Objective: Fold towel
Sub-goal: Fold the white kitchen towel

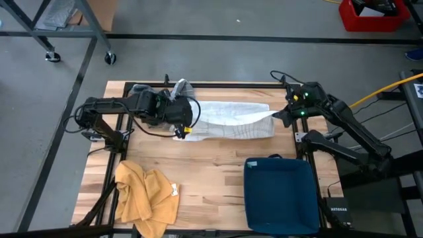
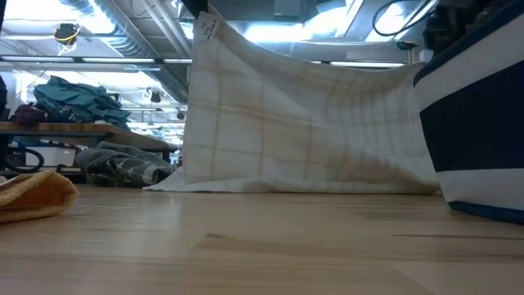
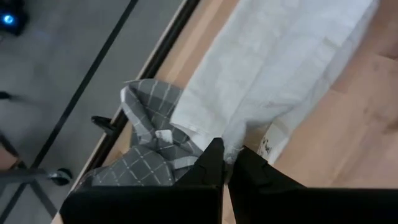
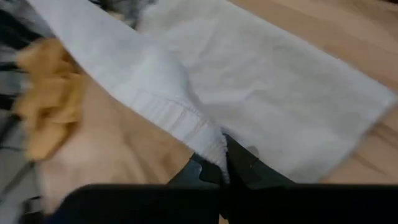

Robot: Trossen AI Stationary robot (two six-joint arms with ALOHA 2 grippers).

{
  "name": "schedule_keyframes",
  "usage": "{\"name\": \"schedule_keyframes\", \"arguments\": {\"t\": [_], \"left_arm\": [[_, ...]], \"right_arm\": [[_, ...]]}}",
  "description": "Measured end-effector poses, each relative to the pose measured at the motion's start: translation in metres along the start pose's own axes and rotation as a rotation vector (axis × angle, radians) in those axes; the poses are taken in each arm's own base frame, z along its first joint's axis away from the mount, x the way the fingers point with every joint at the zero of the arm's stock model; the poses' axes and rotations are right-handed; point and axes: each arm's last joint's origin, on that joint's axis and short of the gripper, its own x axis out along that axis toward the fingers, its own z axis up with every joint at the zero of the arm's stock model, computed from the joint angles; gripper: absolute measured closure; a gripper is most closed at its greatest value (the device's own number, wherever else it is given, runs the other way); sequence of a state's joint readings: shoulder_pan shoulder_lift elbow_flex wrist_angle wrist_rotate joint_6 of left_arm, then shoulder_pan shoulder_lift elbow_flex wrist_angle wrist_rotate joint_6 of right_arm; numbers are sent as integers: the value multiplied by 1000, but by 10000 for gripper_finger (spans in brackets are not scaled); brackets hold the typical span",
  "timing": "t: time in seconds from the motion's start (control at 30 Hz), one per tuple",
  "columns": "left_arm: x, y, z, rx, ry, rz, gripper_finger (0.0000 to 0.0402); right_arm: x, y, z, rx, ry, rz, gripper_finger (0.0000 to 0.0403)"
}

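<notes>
High view: a white towel [image 1: 234,120] hangs stretched between the two arms over the far half of the wooden counter [image 1: 205,178], its lower edge resting on the wood. At one end the left hand [image 1: 187,125] is pinched tight on a corner; at the other the right hand [image 1: 276,116] is clamped on the opposite corner. A grey checked cloth [image 1: 180,87] lies just behind the left hand. A yellow cloth [image 1: 147,198] and a blue bin [image 1: 281,195] sit at the near edge.
</notes>
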State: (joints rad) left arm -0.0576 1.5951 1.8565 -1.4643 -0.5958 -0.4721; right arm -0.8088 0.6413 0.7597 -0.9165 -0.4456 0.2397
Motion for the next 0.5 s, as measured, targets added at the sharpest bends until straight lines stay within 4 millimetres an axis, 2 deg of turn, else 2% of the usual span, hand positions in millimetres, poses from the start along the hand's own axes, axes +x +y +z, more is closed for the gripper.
{"name": "schedule_keyframes", "arguments": {"t": [0.2, 0.5], "left_arm": [[12, 8, 5, -22, 30, 36, 401], [63, -7, -12, 53, 130, 108, 401]], "right_arm": [[13, 1, 2, -25, 66, -87, 402], [31, -4, 6, -59, 120, -262, 402]]}}
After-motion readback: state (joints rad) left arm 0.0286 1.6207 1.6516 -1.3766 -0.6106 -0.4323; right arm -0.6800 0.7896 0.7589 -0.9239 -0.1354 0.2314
